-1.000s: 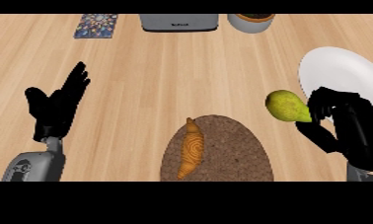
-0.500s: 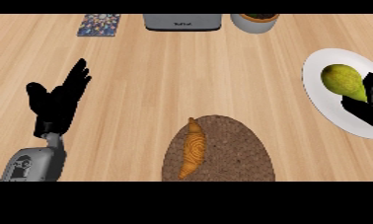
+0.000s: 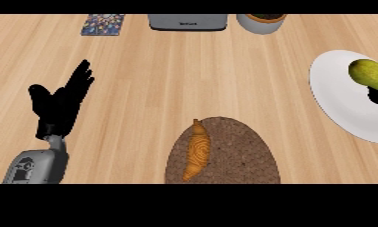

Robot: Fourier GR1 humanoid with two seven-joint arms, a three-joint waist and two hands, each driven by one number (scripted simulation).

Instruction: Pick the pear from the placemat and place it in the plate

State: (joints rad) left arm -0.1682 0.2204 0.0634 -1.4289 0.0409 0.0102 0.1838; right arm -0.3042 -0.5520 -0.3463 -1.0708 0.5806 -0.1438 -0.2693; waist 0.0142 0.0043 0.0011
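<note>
Yellow-green, the pear [image 3: 364,72] sat over the white plate [image 3: 332,96], well off the placemat [image 3: 236,153], so we judged placing nearly done (right robot hand [image 3: 372,93] barely showing, grip impossible to tell; left robot hand [image 3: 60,103] resting spread), wanting only release and a clean withdrawal.

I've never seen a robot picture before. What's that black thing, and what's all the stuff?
This one picture is taken from the robot's head, looking down at a wooden counter. The black thing at the left is the robot's left hand, open, resting, holding nothing. The small dark bit at the right edge is probably its right hand; too little shows to say more. Beside it a yellow-green pear is above a round white plate. Nearer lies an oval brown woven placemat with an orange-brown ridged pastry on it. At the far edge are a patterned blue square, a grey box and a grey bowl.
</note>
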